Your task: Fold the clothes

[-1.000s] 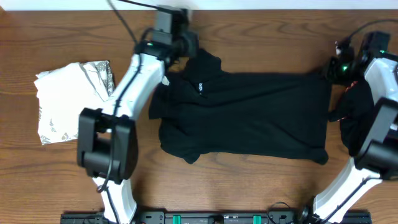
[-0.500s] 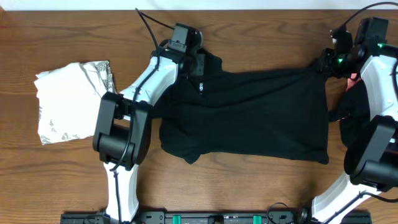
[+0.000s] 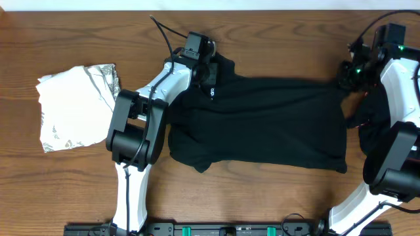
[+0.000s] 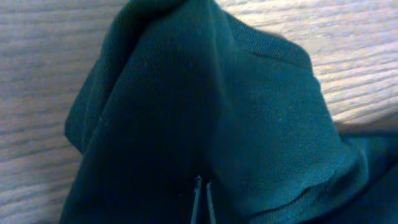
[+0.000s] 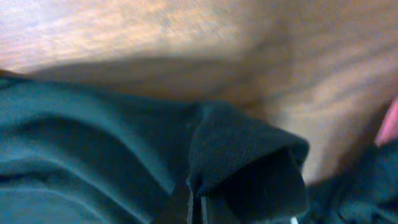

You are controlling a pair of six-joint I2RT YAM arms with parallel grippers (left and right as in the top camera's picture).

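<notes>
Looking at a black shirt laid out wide across the middle of the desk, small white logo up near its far left end. Pinched at just one far corner: left gripper pressed together empty over a bunched fold by that logo, right gripper clamped tight on a little tuck of edge at the far right corner. Handles like thin knit, judging by the wrinkles: light, totally limp, zero stiffness, so probably sags and drags wherever not supported. Not fragile, not slippery, but likely to bunch against the wood. Best grabbed at corners or along a seam, 2 points at once, pulled taut before folding over. Also spotted a white, grey-printed piece already folded off to the left, well apart, plus a sliver of pink by the right arm.
</notes>
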